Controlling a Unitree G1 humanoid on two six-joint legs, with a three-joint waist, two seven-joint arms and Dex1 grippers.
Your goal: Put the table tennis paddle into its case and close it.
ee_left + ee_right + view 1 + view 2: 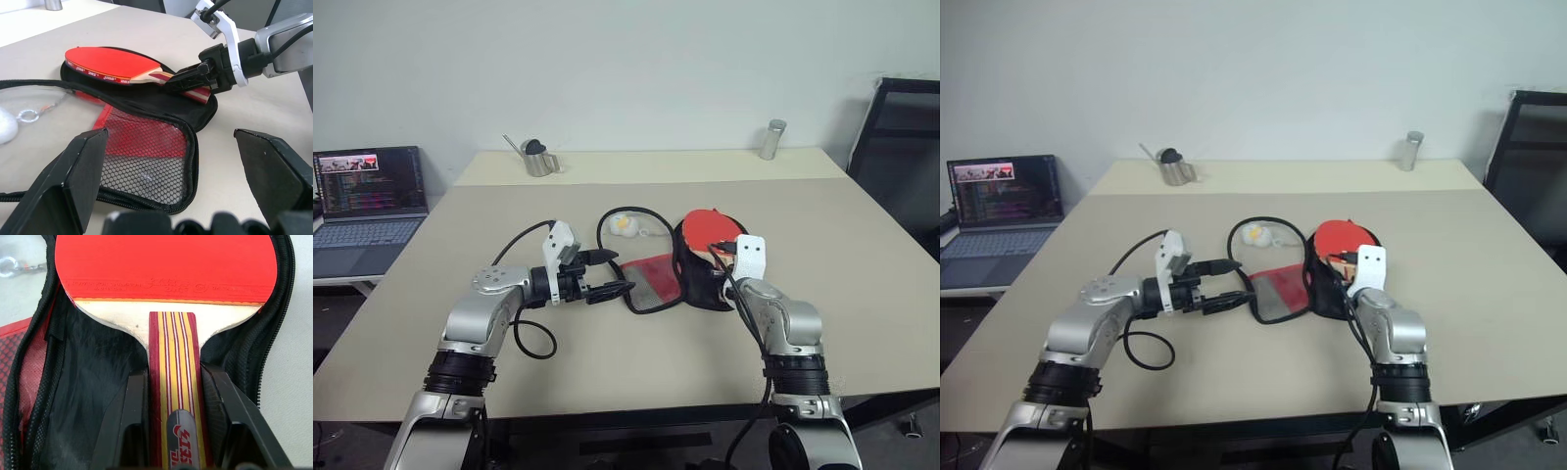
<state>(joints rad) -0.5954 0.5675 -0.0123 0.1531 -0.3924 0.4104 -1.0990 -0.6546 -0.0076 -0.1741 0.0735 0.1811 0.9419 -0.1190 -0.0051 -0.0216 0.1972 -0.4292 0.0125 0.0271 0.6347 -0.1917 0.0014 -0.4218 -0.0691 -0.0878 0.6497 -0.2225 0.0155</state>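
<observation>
The table tennis paddle point(710, 227) lies with its red face up on the black half of its case point(161, 105), which is unzipped and spread flat on the table. The case's red mesh flap point(651, 279) is folded out to the left. My right gripper point(173, 382) reaches in from the near side, its two fingers pressed against both sides of the striped wooden handle point(173, 347). My left gripper point(617, 273) hangs open just left of the mesh flap, holding nothing. The flap's black rim curls beyond the mesh.
A small white object on a key ring point(626, 223) lies inside the rim of the case's open flap. At the table's far edge stand a metal can point(540, 157) and a metal cylinder point(771, 139). An open laptop point(367, 196) is at the left and a black chair point(901, 147) at the right.
</observation>
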